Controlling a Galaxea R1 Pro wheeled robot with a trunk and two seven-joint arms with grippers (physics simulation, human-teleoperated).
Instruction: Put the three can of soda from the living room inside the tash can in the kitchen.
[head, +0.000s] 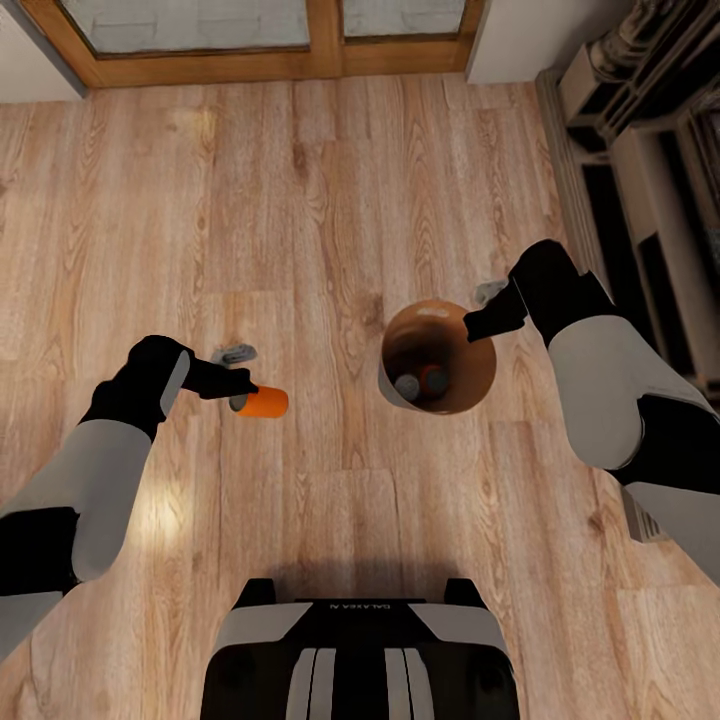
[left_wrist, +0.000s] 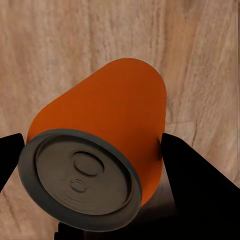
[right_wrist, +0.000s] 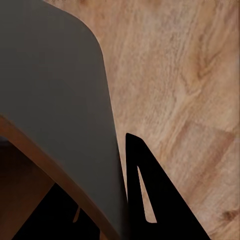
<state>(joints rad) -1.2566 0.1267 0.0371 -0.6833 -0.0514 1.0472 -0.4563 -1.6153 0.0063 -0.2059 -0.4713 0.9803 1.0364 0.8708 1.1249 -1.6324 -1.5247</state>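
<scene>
Two cans already lie inside the round glossy brown bin (head: 440, 357), whose rim the right gripper (head: 480, 325) pinches (wall between its fingers). The left gripper (head: 235, 388) clamps the last orange soda can (head: 264, 402), lying sideways above the light wood plank floor (head: 300, 200), beside wood-framed glass doors (head: 330, 45).

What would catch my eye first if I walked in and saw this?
Probably the bright orange soda can, held sideways in the left gripper above the wood plank floor. Next, the round brown bin, gripped at its rim by the right gripper, with two cans already lying in its dark inside.
</scene>
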